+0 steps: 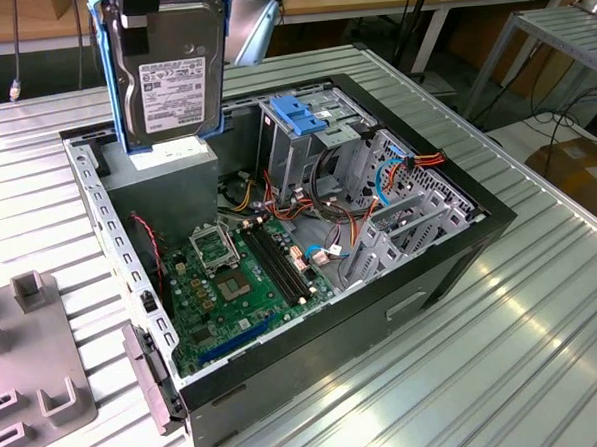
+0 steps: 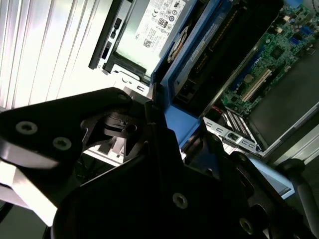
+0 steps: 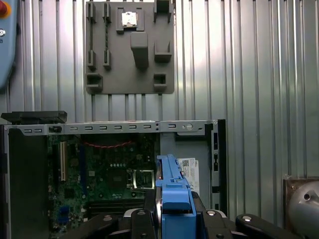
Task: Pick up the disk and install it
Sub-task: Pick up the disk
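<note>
Claw (image 3: 172, 216) is clamped on the disk (image 1: 166, 75), gripping its upper end, one finger on each flat face. In the first wrist view the disk shows edge-on between the fingers.

Key relation: the disk hangs straight down from the claw with its long axis vertical. It is lifted clear above the computer case (image 1: 383, 309) and touches nothing in it. It sits over the case corner that holds the grey metal box (image 1: 161, 186), directly above that box. The drive cage (image 1: 295, 159) with its blue latch (image 1: 298, 115) is inside the case, on the exterior view's right of the disk and lower. So the disk looks off to one side of the cage, not above it. One arm only.

Disk look: flat rectangle with a black-and-silver metal face and a white printed label turned toward the exterior camera. The blue carrier frame (image 1: 122, 103) runs down both long edges.

The case lies open on the ribbed metal counter (image 1: 486, 364), with the motherboard (image 1: 231, 277) exposed.
</note>
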`<control>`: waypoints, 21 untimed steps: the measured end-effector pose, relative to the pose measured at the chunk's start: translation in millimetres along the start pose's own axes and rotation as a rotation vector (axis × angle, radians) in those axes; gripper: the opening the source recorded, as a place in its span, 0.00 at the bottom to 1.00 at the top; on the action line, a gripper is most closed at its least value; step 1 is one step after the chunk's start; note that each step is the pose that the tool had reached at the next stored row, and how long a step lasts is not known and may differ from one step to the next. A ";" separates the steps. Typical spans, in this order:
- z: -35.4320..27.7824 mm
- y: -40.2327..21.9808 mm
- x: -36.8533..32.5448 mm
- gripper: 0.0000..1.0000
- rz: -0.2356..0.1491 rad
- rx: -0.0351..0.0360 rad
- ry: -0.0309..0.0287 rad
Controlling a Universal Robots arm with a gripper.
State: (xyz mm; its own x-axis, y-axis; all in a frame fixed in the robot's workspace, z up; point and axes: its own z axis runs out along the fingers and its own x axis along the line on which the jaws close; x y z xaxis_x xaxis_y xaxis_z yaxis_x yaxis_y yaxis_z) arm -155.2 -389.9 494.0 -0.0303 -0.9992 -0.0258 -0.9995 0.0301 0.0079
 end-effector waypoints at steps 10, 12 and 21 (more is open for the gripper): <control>0.3 -16.5 0.1 0.37 0.000 0.0001 0.0000; 0.6 -17.4 2.2 0.37 0.000 0.0005 0.0000; 0.9 -19.2 12.5 0.37 0.000 0.0007 0.0000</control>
State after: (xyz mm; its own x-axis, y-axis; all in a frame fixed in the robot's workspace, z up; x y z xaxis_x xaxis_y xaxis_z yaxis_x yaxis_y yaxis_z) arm -136.4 -402.9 492.6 -0.0303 -0.9992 -0.0258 -0.9995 0.0301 0.0072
